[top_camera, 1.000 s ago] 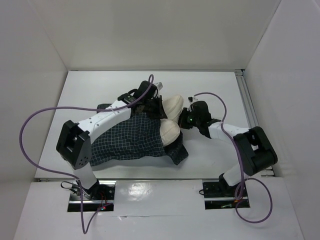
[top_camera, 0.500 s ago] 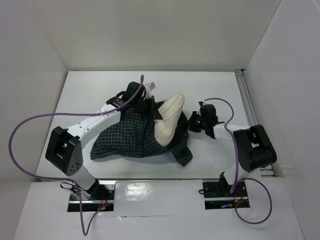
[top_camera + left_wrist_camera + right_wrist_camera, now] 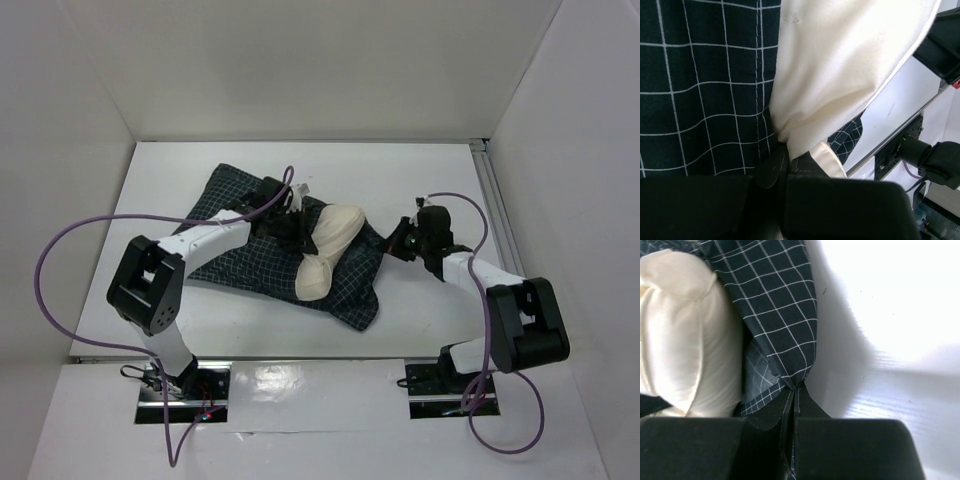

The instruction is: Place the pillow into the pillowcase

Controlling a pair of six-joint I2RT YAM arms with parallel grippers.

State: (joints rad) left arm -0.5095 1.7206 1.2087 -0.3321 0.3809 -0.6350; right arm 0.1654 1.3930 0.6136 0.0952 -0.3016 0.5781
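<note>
The cream pillow (image 3: pixel 335 237) lies bunched on the dark checked pillowcase (image 3: pixel 255 268), which is spread flat across the middle of the table. Most of the pillow shows outside the cloth. My left gripper (image 3: pixel 302 225) is at the middle of the pillow's left side, shut on a fold of the pillow (image 3: pixel 840 75) next to the pillowcase (image 3: pixel 700 90); its jaws meet in the left wrist view (image 3: pixel 783 150). My right gripper (image 3: pixel 398 245) is at the pillowcase's right edge, shut on a corner of the pillowcase (image 3: pixel 780 305) in the right wrist view (image 3: pixel 795 389), beside the pillow (image 3: pixel 685 340).
The white table (image 3: pixel 440 180) is boxed in by white walls at the back and both sides. A metal rail (image 3: pixel 495 205) runs along its right edge. Purple cables (image 3: pixel 60 250) loop from both arms.
The pillowcase has swung from the near left toward the back and now lies flatter. The pillow has dropped lower onto it. My right gripper has pulled the cloth's edge to the right.
</note>
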